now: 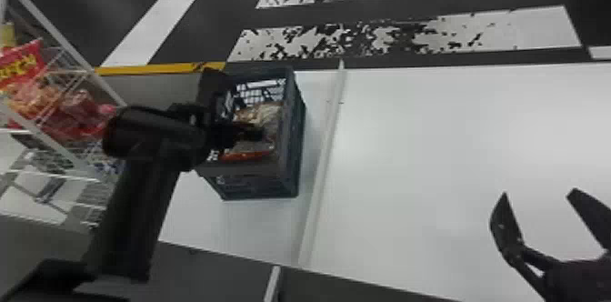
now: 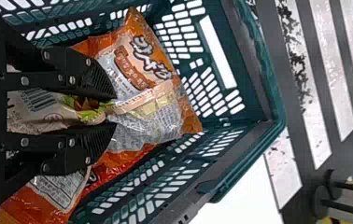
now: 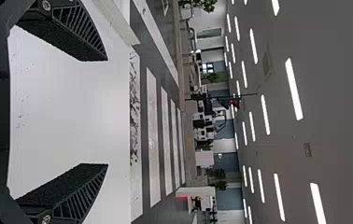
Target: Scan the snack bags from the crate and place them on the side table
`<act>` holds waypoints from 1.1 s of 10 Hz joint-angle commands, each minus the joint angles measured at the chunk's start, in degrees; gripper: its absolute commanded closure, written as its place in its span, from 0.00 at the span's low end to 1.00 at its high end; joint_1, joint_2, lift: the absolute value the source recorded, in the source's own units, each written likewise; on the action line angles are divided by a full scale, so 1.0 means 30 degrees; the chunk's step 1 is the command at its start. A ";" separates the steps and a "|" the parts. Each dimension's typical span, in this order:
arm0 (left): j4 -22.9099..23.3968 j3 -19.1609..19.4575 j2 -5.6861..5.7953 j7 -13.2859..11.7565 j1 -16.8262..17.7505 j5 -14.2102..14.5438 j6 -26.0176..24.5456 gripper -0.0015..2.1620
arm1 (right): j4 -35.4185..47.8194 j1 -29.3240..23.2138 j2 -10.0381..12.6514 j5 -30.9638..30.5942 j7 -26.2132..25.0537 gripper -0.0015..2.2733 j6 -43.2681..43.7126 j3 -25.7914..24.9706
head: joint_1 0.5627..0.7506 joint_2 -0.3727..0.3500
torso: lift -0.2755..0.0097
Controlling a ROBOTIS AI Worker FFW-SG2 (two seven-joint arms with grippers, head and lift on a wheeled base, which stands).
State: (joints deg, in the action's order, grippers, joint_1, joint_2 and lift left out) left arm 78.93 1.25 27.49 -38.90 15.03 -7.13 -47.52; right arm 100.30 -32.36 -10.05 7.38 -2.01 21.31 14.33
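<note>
Pinching a bunched snack bag (image 2: 95,115) in the left claw (image 2: 114,110), with the right claw (image 3: 107,112) wide, could snag on the crate (image 1: 291,151) if lifting crookedly.

An orange-and-white snack bag (image 2: 155,42) brightens a dark green, slot-patterned crate (image 2: 248,91) near a white tabletop (image 1: 454,142) and a dark grey floor (image 1: 391,6) striped white.

White wire rack (image 1: 59,35), striped floor (image 1: 536,30) — worn
</note>
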 commanded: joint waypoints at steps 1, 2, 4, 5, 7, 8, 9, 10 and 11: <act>0.0496 0.1340 0.0154 -0.0305 -0.0234 0.1702 -0.0086 0.99 | -0.0004 -0.0023 -0.0018 0.0001 -0.0004 0.03 0.0057 0.0029 | 0.70 0.98 | 0.68; 0.0701 0.2013 0.0242 -0.0686 -0.0352 0.2581 -0.0262 0.99 | -0.0004 -0.0052 0.0011 0.0001 -0.0004 0.03 0.0057 0.0029 | 0.70 0.98 | 0.68; 0.0788 0.3068 0.0388 -0.1682 -0.0586 0.3987 -0.0320 0.99 | 0.0025 -0.0111 0.0011 0.0001 -0.0004 0.03 0.0057 0.0059 | 0.70 0.98 | 0.68; 0.0964 0.3683 0.0505 -0.1975 -0.0879 0.4778 -0.0320 0.99 | 0.0025 -0.0111 0.0011 0.0001 -0.0004 0.03 0.0057 0.0117 | 0.70 0.98 | 0.68; 0.2165 0.5090 0.0652 -0.2356 -0.1641 0.5804 -0.0848 0.99 | 0.0084 -0.0140 0.0011 0.0001 -0.0004 0.03 0.0116 0.0146 | 0.70 0.99 | 0.68; 0.2839 0.5763 0.0681 -0.2385 -0.2021 0.6507 -0.1023 0.99 | 0.0113 -0.0169 0.0011 -0.0029 -0.0004 0.03 0.0116 0.0146 | 0.70 1.00 | 0.68; 0.3455 0.6525 0.0681 -0.2356 -0.2432 0.7415 -0.1140 0.99 | 0.0142 -0.0169 0.0011 -0.0058 -0.0004 0.03 0.0116 0.0176 | 0.70 1.00 | 0.68; 0.4304 0.7199 0.0652 -0.2180 -0.2959 0.8352 -0.1375 0.99 | 0.0172 -0.0169 0.0011 -0.0087 -0.0004 0.03 0.0116 0.0234 | 0.70 1.00 | 0.68; 0.5681 0.7902 0.0535 -0.1858 -0.3691 0.9202 -0.1902 0.99 | 0.0230 -0.0199 0.0011 -0.0087 -0.0004 0.03 0.0116 0.0264 | 0.70 1.00 | 0.68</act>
State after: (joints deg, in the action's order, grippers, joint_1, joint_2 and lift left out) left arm 93.32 23.50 29.36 -44.72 5.41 18.67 -52.08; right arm 100.85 -32.93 -10.02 7.14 -2.02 21.66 15.01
